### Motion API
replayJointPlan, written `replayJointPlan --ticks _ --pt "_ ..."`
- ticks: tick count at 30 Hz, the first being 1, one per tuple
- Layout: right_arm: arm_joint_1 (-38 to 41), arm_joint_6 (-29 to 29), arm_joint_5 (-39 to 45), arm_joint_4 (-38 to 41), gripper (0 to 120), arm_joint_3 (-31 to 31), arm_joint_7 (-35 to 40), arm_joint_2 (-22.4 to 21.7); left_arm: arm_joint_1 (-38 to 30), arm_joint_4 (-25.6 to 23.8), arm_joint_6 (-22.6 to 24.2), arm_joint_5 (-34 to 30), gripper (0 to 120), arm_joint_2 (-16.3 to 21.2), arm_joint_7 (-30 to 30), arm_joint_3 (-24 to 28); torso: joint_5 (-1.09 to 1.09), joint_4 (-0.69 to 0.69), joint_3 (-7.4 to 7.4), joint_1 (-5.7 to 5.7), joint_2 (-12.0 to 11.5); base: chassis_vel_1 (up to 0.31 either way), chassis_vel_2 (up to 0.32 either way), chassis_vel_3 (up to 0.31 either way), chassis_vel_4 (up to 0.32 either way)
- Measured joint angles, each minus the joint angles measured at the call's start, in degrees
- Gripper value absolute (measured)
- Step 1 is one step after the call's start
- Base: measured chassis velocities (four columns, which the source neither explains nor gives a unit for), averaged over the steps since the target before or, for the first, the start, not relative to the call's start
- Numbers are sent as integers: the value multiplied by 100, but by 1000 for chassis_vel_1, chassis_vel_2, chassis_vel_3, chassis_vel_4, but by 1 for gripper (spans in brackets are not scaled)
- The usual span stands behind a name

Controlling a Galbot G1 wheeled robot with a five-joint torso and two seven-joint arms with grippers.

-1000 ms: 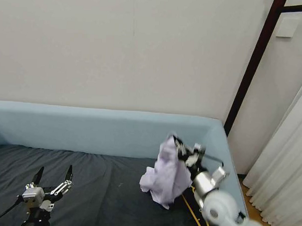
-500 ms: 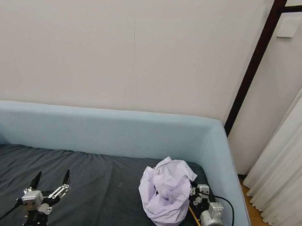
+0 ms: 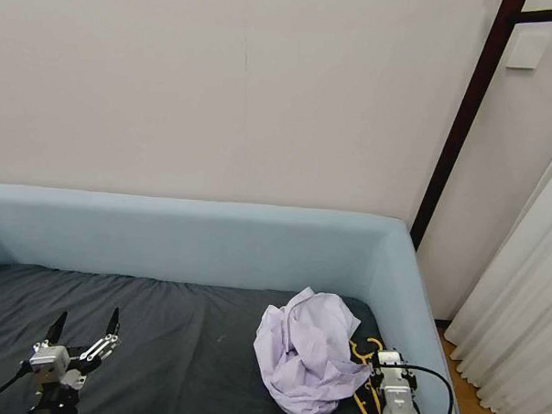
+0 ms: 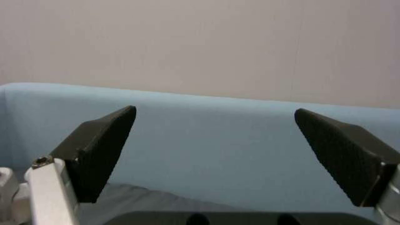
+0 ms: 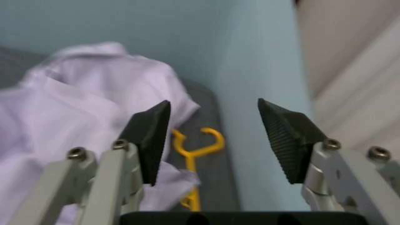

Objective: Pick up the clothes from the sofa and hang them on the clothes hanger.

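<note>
A crumpled lavender shirt (image 3: 304, 355) lies in a heap on the sofa's dark seat (image 3: 179, 336), near the right armrest. A yellow hanger (image 3: 366, 401) lies flat beside it, partly under the cloth. My right gripper (image 3: 391, 361) sits low at the seat's right end, just right of the shirt. In the right wrist view it (image 5: 216, 136) is open and empty, with the shirt (image 5: 81, 108) and hanger (image 5: 194, 154) beyond its fingers. My left gripper (image 3: 85, 331) hovers open over the seat's left part and in the left wrist view (image 4: 216, 159) faces the backrest (image 4: 212, 140).
The light blue sofa backrest (image 3: 183, 240) runs across the view, with its armrest (image 3: 405, 295) at the right. Behind stands a plain wall. A dark door frame (image 3: 458, 123) and white curtain (image 3: 528, 319) are beyond the armrest.
The right gripper let go of the shirt, which dropped from a raised hang into a heap on the seat. The right arm drew back and down. The left gripper sank slightly.
</note>
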Motion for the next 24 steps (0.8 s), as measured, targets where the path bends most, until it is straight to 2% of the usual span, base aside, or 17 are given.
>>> replayJointPlan --ticks 1,5,6,8,10,15,23,24 --pt "0 0 0 0 58 0 0 0 0 0 0 0 100 0 0 0 0 0 0 0 0 0 0 0 0" --pt "613 944 -17 -756 76 -190 -1383 133 13 -6 0 23 100 -54 -2 -13 0 5 1 1 0 0 0 0 0" --pt "613 944 -17 -756 76 -190 -1383 133 13 -6 0 23 100 -54 -2 -13 0 5 1 1 0 0 0 0 0" --pt "1068 1668 -531 -1768 86 -364 -2614 345 35 -19 -1 40 100 -66 2 -43 2 4 1 1 0 0 0 0 0" --pt "1448 2106 -923 -2625 95 -538 -3439 595 44 -35 -1 56 100 -84 4 -65 5 4 1 1 -1 0 0 0 0" --pt "2004 2176 -1361 -3655 100 -858 -3764 1050 90 -80 9 115 100 -147 4 -77 2 3 2 1 -1 0 0 0 0" --pt "2331 2004 -1802 -4306 99 -1051 -3808 1455 174 -184 24 128 100 -175 5 -149 0 3 1 1 -1 0 0 0 0" --pt "2342 2010 -1947 -4414 95 -1071 -3800 1506 185 -196 24 130 100 -188 5 -153 1 3 1 1 -1 0 0 0 0"
